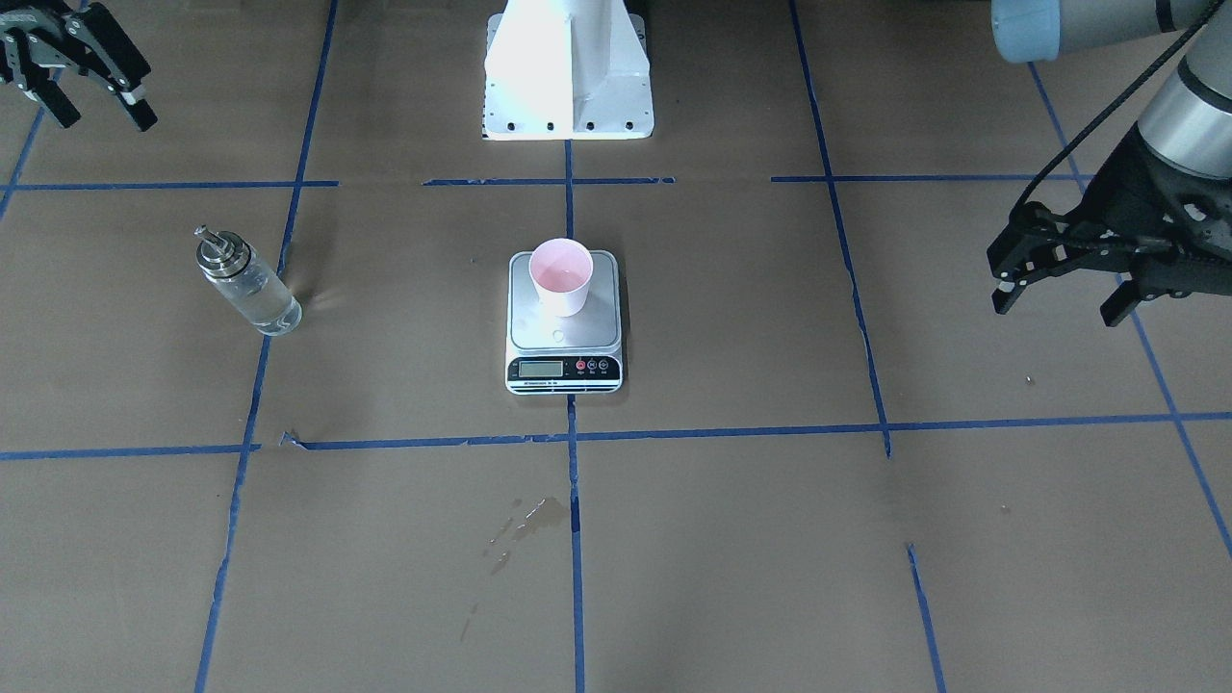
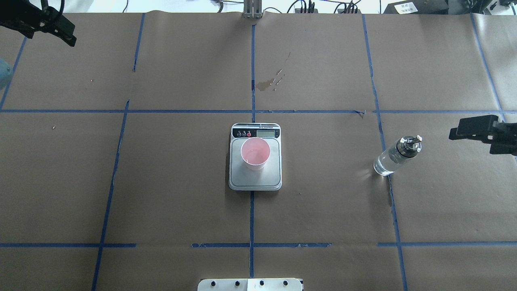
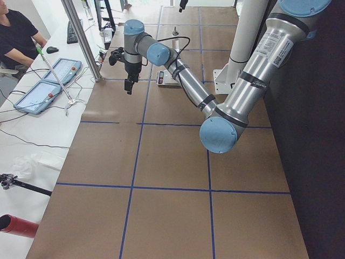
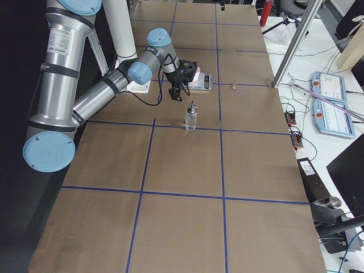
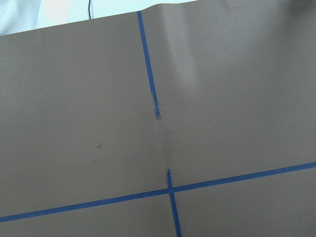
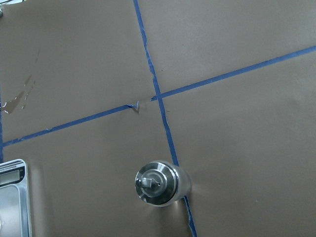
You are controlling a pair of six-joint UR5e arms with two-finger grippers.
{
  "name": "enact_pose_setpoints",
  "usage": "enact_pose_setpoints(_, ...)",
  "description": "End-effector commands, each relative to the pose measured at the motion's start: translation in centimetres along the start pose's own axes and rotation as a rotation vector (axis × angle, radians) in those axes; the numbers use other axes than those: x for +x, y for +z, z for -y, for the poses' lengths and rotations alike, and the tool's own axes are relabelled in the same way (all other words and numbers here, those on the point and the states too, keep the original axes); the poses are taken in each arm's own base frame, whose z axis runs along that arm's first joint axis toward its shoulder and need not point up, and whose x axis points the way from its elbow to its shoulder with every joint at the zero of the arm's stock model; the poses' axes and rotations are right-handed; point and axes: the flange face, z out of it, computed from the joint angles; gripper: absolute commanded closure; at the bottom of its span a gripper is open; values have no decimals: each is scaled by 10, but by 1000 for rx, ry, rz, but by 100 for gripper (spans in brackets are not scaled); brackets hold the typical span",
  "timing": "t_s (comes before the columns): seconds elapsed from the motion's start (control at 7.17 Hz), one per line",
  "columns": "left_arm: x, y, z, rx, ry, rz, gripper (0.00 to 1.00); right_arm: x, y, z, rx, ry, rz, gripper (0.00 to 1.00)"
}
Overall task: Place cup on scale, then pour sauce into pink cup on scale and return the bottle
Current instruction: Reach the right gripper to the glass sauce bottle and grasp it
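You are looking at the cup (image 1: 561,276), a small tapered paper-like shape, pale pink inside and whitish outside. It is standing upright on the scale (image 1: 564,332), near the middle of the platform. The scale is lying flat at the middle of the table (image 1: 866,539), its brushed silver-grey platform catching a dull sheen. Its black front strip, with a small grey display and three round buttons, is facing your side.

The bottle (image 1: 247,285) is standing upright on the brown paper well apart from the scale, on the robot's right. It is a clear glass cylinder with a shiny ribbed metal collar and a thin metal spout. The sauce (image 1: 269,308) is showing through the glass as a colourless, water-like fill. From the right wrist camera you are seeing the collar as bright concentric rings, sitting on a strip of blue tape (image 6: 163,118).

The right gripper (image 1: 104,117) is hanging above the table near the bottle but apart from it, its black fingers spread wide. The left gripper (image 1: 1059,310) is hovering far out on the other side, its angular black fingers also spread wide.

The table's matte brown paper is carrying a grid of blue tape, frayed in places. A few dark, glossy blotches (image 1: 527,520) are marking the paper on your side of the scale.
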Motion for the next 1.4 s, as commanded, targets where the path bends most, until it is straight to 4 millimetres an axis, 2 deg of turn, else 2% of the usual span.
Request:
enact_pose_setpoints(0.0,-40,3,2,-10,59,29,0,4,30,-42,100,-35,-9,0)
enact_pose_setpoints(0.14,-47,3,4,-12,69,35,0,-2,45,-61,132,-62,-25,0)
enact_pose_setpoints(0.28,-48,4,4,-13,70,37,0,1,61,-84,173,-76,-57,0)
enact_pose_setpoints(0.56,-56,5,1,-15,73,43,0,11,119,-135,326,-130,-94,0)
enact_pose_setpoints(0.7,-61,7,-1,-21,76,46,0,24,147,-148,390,-161,-118,0)
enact_pose_setpoints(0.84,-62,8,-2,-23,75,45,0,28,168,-155,410,-162,-103,0)
enact_pose_setpoints(0.98,-62,9,-2,-25,74,46,0,22,198,-162,457,-171,-83,0)
enact_pose_setpoints(1.12,-63,12,-1,-30,71,48,0,22,216,-163,503,-183,-89,0)
enact_pose_setpoints(1.26,-65,14,-1,-33,70,47,0,26,225,-162,538,-195,-99,0)
